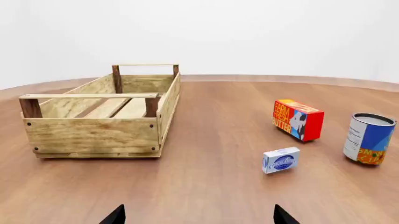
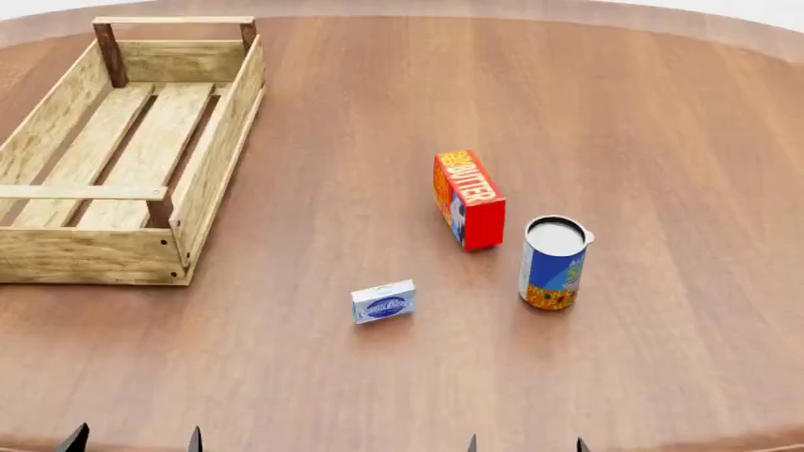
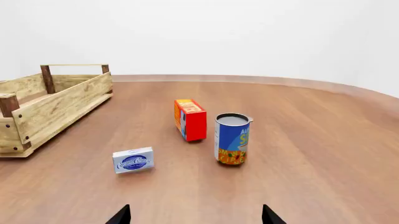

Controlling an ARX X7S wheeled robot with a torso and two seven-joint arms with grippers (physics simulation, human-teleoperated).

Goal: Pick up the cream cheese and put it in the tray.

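Both the left gripper (image 2: 132, 439) and the right gripper (image 2: 525, 443) hang with jaws spread wide and hold nothing. The cream cheese (image 2: 383, 302) stands on the table (image 2: 653, 132), between the tray (image 2: 201, 179) and the can (image 2: 553, 263), with the butter box (image 2: 469, 200) beyond it.

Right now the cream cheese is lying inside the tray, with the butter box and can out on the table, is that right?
Not quite: the cream cheese sits on the table, outside the empty tray, as the head view shows. The butter box and can are on the table.
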